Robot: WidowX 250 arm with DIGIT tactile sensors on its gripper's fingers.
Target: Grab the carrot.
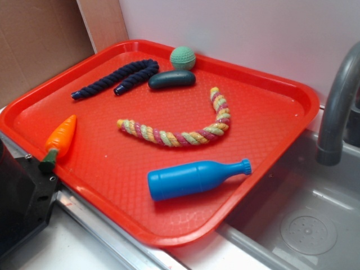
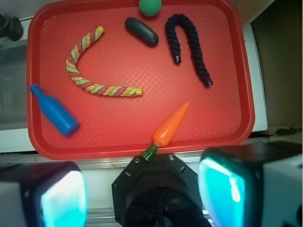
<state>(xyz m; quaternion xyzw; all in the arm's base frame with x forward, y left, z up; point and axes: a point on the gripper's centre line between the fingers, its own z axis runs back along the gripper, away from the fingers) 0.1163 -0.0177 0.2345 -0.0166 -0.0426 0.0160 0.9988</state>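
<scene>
Only the wrist view showed my gripper (image 2: 142, 189), jaws wide apart and empty, near the carrot (image 2: 171, 125) on the red tray (image 2: 42, 142).

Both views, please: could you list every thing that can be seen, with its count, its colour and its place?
tray: one, red, beside the sink, holds all the toys
carrot: one, orange with dark green stem, on the tray's edge nearest the robot, stem past the rim
bottle: one, blue, lying on its side near the sink-side edge
multicoloured rope: one, pink, yellow and green, curved, mid-tray
dark rope: one, navy, bent in a hook, far part of the tray
cucumber toy: one, dark green, between the dark rope and the ball
ball: one, light green, at the tray's far rim
sink: one, grey metal, beside the tray
faucet: one, grey, over the sink
gripper: one, black with teal-lit fingers, open, outside the tray near the carrot
</scene>
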